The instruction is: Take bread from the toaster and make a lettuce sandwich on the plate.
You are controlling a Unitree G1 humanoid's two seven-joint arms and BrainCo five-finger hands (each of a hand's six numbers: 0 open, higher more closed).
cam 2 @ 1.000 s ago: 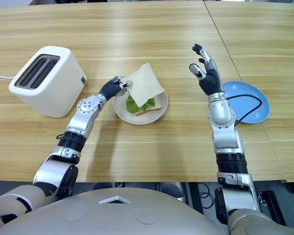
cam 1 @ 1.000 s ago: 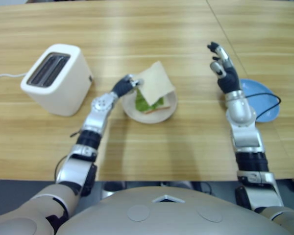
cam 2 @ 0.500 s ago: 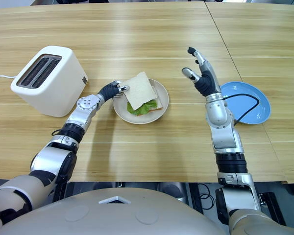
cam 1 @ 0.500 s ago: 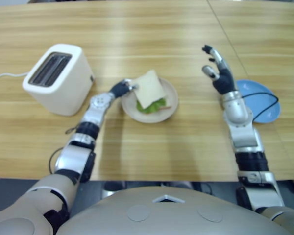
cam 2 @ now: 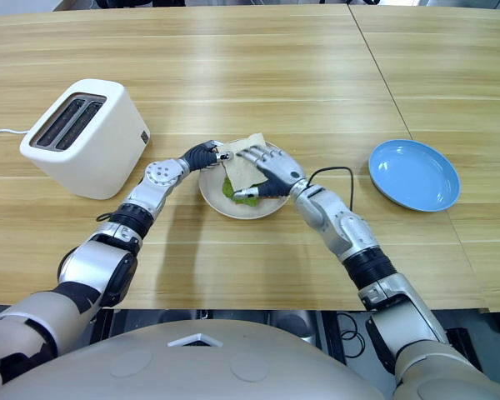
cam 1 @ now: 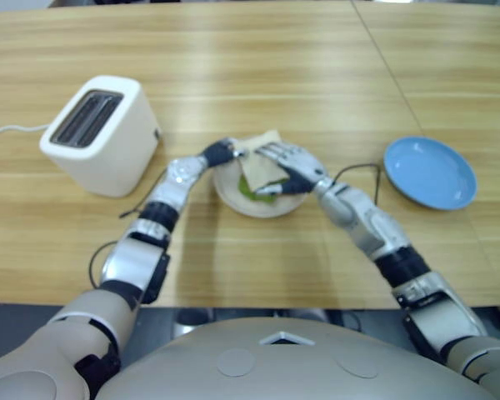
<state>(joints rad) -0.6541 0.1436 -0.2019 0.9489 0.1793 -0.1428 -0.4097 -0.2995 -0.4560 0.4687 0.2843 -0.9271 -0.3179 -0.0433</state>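
Once aloft, right hand atop bread

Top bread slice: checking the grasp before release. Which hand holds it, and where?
The left hand pinches the top bread slice at its left edge; the right hand lies over it, grip unclear.

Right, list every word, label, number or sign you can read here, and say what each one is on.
Toaster: one small dark mark on its side, too small to read.
Bread slice, sandwich plate, blue plate, table: no text visible.
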